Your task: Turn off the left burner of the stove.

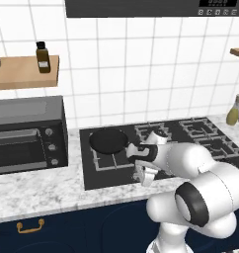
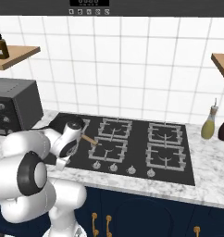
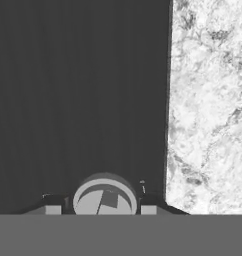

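Hovering low over the stove (image 1: 190,129) at its front-left edge, the gripper (image 3: 104,209) straddles a silver knob (image 3: 105,197), 1 fingertip each side; whether they touch it, I cannot tell. Marble counter (image 3: 208,110) sits at 3 o'clock.

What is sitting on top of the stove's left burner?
A black pan sits on the stove at its left rear grate. Its wooden handle points toward the middle. The left base view shows the front left corner; the hand view shows a silver knob between the end effector fingertips.

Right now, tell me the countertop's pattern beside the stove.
White-grey marbled countertop, clearest in the hand view.
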Controlling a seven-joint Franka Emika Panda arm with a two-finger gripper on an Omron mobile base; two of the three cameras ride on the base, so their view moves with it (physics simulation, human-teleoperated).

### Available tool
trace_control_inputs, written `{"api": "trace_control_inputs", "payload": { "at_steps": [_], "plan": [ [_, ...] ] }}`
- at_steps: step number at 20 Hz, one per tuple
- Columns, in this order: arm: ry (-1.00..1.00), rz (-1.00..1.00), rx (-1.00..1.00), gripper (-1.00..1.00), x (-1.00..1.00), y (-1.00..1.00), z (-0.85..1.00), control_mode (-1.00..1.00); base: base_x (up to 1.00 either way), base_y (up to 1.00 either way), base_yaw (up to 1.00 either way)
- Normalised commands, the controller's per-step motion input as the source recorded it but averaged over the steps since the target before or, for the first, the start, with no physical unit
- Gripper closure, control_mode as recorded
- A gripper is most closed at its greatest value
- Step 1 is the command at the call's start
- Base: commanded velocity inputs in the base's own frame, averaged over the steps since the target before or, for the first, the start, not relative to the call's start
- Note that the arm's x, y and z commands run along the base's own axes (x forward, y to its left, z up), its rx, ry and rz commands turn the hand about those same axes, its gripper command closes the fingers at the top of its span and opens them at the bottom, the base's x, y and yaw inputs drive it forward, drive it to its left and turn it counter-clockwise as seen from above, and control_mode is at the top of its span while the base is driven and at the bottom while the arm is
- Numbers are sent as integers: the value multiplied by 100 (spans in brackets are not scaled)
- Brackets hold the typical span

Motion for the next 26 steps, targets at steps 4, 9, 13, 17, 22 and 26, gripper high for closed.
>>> {"api": "trace_control_inputs", "payload": {
  "at_steps": [4, 9, 13, 17, 22, 26],
  "plan": [
    [22, -46, 3, 100, 3, 0, 0, -100, 0, 0, 0],
    [26, -48, 7, 100, 0, 0, 0, -100, 0, 0, 0],
    [29, -50, 12, 100, 0, -3, 0, -100, 0, 0, 0],
    [28, -53, 12, 100, 0, -4, 0, -100, 0, 0, 0],
    [26, -56, 11, 100, 0, -3, 0, -100, 0, 0, 0],
    [26, -58, 12, 100, 0, -7, 0, -100, 0, 0, 0]
  ]
}}
